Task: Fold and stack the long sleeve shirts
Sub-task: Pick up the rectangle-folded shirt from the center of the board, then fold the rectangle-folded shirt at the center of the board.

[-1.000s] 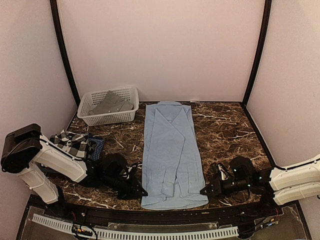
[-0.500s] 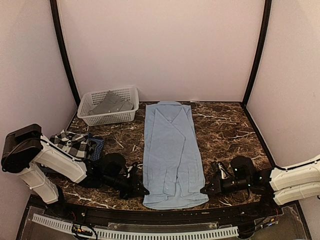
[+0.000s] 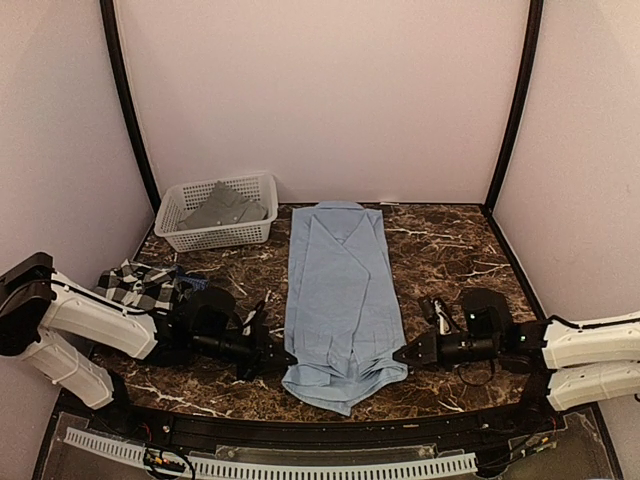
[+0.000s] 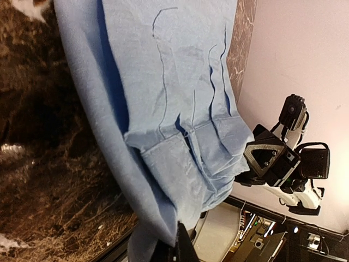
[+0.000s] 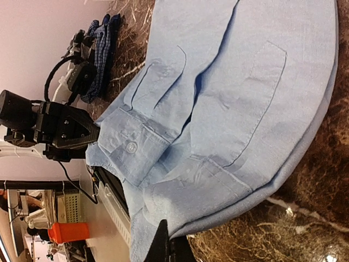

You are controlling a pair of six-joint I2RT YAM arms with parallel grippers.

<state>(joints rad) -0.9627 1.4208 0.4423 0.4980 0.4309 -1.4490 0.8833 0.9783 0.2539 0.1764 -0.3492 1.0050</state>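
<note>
Light blue shirt point(image 3: 335, 290): plain, collared; lies lengthwise down the middle of the marble table point(image 3: 450, 250), collar at the far end, both sleeves folded in along the body.
Its near end: both corners raised off the table, the hem sagging in folds between them.
Black-and-white checked shirt point(image 3: 138, 283): crumpled at the left edge.
Dark blue fine-checked shirt point(image 5: 109, 38): bunched just beside it.
Grey shirt point(image 3: 225, 207): folded, in the white basket point(image 3: 215, 240).

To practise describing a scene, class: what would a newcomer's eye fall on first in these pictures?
The long light blue shirt lies down the middle of the marble table, its near corners pinched by the left gripper and right gripper. A white basket sits back left.
</note>
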